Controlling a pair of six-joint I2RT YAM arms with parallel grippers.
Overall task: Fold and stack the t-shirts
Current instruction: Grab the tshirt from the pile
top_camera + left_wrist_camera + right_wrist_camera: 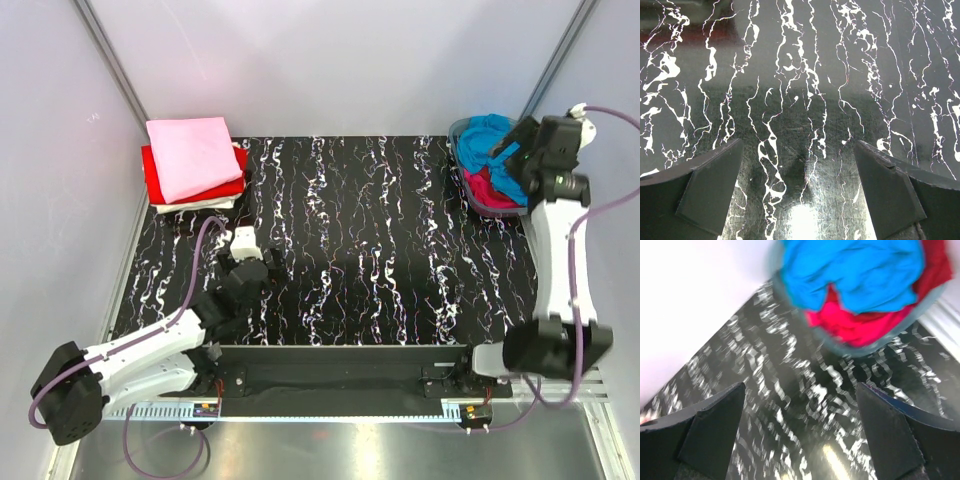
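A folded stack sits at the back left of the table: a pale pink t-shirt (190, 155) on top, a bright red one (155, 178) under it and a white one (205, 205) at the bottom. A turquoise t-shirt (490, 135) (855, 270), a magenta one (485, 188) (850, 322) and a dark red one (937, 265) lie crumpled in the tub (478, 208) (875, 346) at the back right. My right gripper (507, 150) (801, 386) is open and empty, high above the tub. My left gripper (241, 248) (799, 145) is open and empty, low over the bare table in front of the stack.
The black white-veined tabletop (380, 250) runs between the stack and the tub. White walls enclose the back and both sides. A metal rail (340, 360) with the arm bases runs along the near edge.
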